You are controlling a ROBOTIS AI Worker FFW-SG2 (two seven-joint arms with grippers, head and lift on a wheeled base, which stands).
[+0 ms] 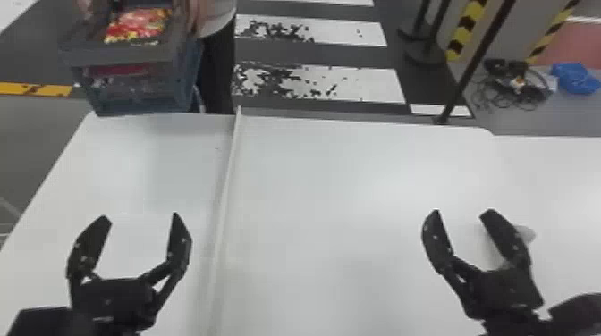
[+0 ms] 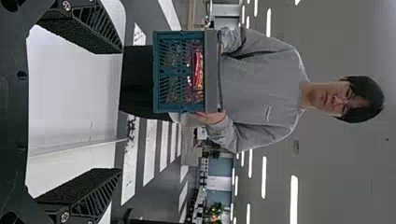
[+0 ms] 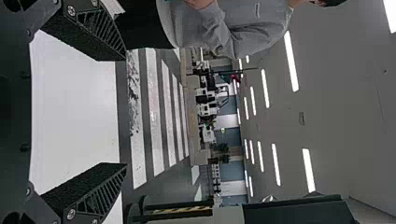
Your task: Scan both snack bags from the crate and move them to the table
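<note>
The left claw [image 1: 141, 216] is over the left part of the white counter [image 1: 322, 187], and its two fingers are spread wide apart. The right claw [image 1: 462, 212] is over the right part of the counter, and its fingers are also spread. A thin pale strip [image 1: 226, 183] runs along the counter between the two claws, nearer to the left one.

Beyond the far left edge of the counter, a person [image 2: 266, 88] holds the crate [image 1: 120, 53] upright with both hands. Inside the crate there is a red and yellow snack bag [image 1: 136, 24]; how many bags are in there, I cannot tell. A small pale object [image 1: 526, 234] is partly hidden behind one finger of the right claw. On the floor, beyond the counter at the right, some dark cables [image 1: 514, 91] lie beside a blue bundle [image 1: 574, 78].
</note>
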